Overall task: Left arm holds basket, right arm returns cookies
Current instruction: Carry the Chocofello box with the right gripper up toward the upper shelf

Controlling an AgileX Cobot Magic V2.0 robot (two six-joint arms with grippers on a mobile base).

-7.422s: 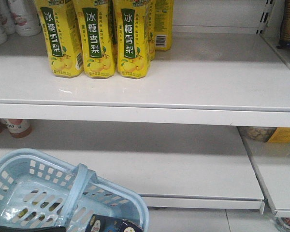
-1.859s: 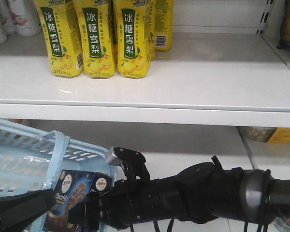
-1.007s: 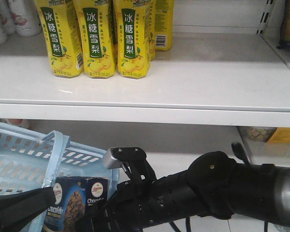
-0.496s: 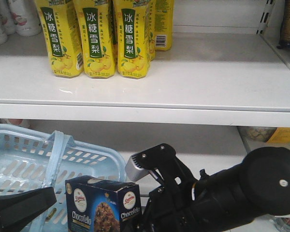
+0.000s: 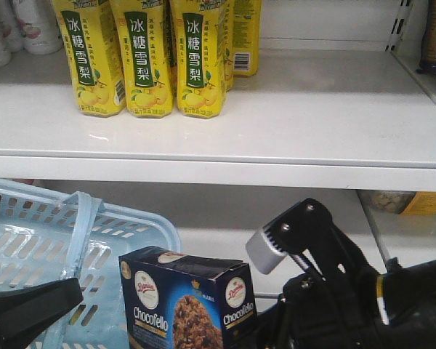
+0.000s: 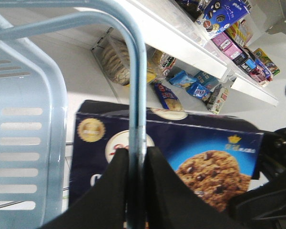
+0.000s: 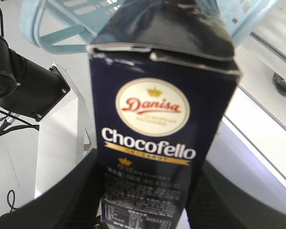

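Pinching entry, nearest first: right tool (image 7: 145, 205), black fingers pressed against opposite sides of the cookies (image 7: 157, 119), a navy box marked "Danisa Chocofello" held upright, with its flap end pointing away from the tool. Left tool (image 6: 136, 164): two black fingers clamped together on the handle (image 6: 139, 86), a flat pale blue bar. The cookies lie just beyond this tool, behind the handle, with the cookie picture facing it. Basket (image 5: 58, 193): pale blue, slotted, tilted, on the left tool's side of the cookies; whether rim and box touch cannot be told. Beyond both tools: lower shelf (image 5: 276, 218), white. Above it: upper shelf (image 5: 312, 123), white. Farthest: yellow cartons (image 5: 142, 58), upright, in a row.
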